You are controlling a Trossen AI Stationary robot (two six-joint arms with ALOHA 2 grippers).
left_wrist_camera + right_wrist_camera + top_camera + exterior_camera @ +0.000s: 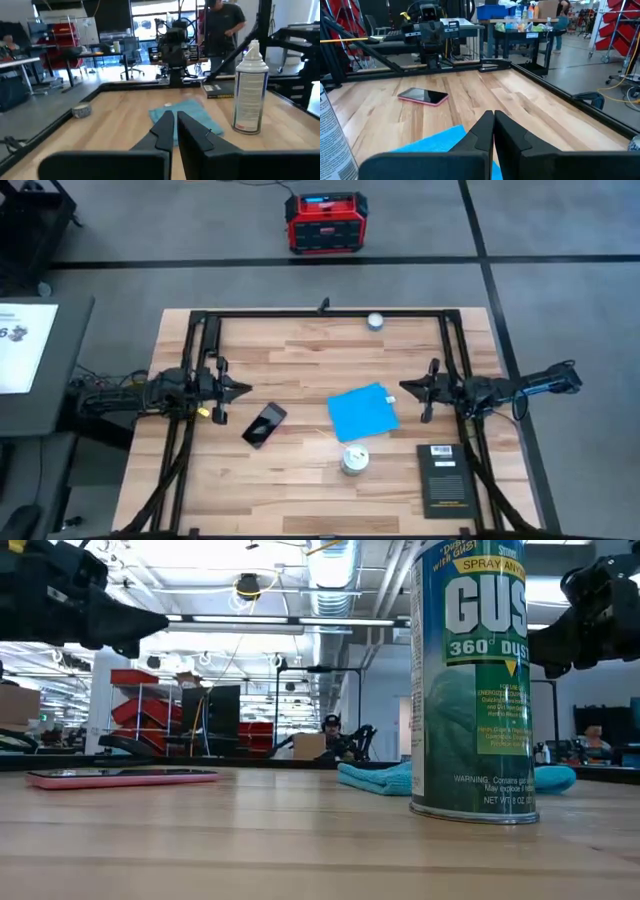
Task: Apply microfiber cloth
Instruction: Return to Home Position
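Observation:
The blue microfiber cloth point(363, 413) lies flat on the wooden table right of centre, its white tag point(390, 399) at the right edge; it also shows as the cloth point(437, 142) below my right fingers and the cloth point(187, 112) ahead of my left ones. The phone point(264, 425) lies screen up left of centre. My left gripper point(246, 389) hovers shut above the table's left side. My right gripper point(404, 386) hovers shut just right of the cloth's far corner. Neither touches anything.
A duster spray can point(354, 460) stands near the cloth's near edge. A black booklet point(444, 478) lies at the near right. A tape roll point(375, 322) sits at the far edge. A red box point(325, 222) stands on the floor beyond. People point(225, 25) show past the table.

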